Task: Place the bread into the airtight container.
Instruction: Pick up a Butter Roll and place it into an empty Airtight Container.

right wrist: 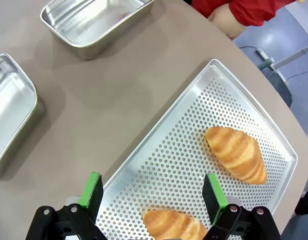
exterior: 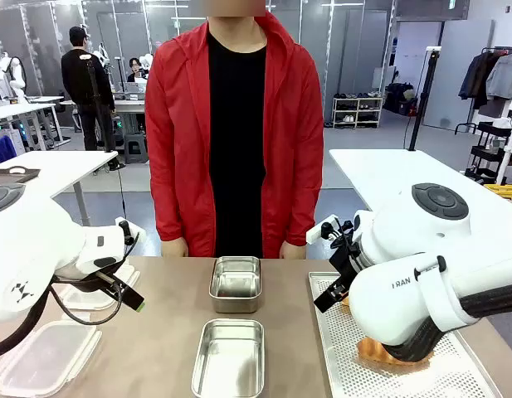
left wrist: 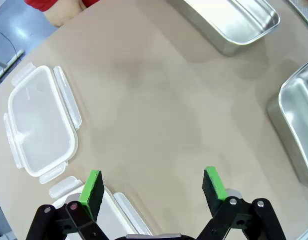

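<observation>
Right wrist view: two golden, ridged croissants lie on the perforated metal tray (right wrist: pixel 178 165), the far croissant (right wrist: pixel 237 153) out toward its rim and the near croissant (right wrist: pixel 173 225) at the picture's bottom edge, below the right gripper (right wrist: pixel 153 182). That gripper hangs above the tray, green pads spread wide, holding nothing. Left of the tray on the tan table top (right wrist: pixel 119 95) sit two empty rectangular steel containers with rounded corners, the farther container (right wrist: pixel 94 22) and the nearer container (right wrist: pixel 11 115), apart from each other. Only legible print: "FRAN" on the right arm (exterior: pixel 405 283), which bends low over the tray in the front view. The left gripper (left wrist: pixel 154 182) hovers over bare table, jaws released and empty, beside a clear plastic clip lid (left wrist: pixel 39 120). A person in a red jacket (exterior: pixel 235 124) stands at the far edge.
</observation>
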### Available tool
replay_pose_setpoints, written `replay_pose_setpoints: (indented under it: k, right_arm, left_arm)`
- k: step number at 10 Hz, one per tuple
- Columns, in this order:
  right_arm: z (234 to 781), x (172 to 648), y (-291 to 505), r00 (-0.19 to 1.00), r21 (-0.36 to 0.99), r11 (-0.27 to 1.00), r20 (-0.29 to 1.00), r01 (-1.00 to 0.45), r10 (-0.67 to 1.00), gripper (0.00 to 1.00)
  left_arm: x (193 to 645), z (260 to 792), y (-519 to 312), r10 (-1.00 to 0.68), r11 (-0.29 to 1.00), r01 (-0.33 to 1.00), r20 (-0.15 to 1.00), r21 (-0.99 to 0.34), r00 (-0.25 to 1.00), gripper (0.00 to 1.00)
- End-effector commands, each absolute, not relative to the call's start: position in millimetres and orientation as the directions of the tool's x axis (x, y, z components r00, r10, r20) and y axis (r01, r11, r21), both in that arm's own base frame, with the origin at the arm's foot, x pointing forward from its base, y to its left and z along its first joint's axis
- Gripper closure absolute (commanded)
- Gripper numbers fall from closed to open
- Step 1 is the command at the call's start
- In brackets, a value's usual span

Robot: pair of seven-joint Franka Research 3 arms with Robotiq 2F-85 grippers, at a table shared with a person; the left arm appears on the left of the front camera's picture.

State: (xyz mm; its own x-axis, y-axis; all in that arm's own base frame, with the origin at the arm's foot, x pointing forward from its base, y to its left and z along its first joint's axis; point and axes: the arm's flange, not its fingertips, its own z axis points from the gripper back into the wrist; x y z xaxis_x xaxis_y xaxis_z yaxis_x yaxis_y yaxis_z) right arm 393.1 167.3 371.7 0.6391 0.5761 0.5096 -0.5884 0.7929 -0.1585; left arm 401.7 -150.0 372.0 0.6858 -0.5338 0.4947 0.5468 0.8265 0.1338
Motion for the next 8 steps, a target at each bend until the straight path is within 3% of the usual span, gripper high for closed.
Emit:
replay_pose_setpoints:
  k: [1,8]
  right_arm:
    - [371.7,393.2,167.3,0.639,-0.159,0.793,0.51,-0.588,0.576,0.0]
    - [371.7,393.2,167.3,0.639,-0.159,0.793,0.51,-0.588,0.576,0.0]
  left_arm:
    - [401.6,372.0,-150.2,-0.534,0.826,0.547,0.495,0.134,0.686,0.0]
    - [401.6,372.0,-150.2,-0.534,0.826,0.547,0.495,0.134,0.686,0.0]
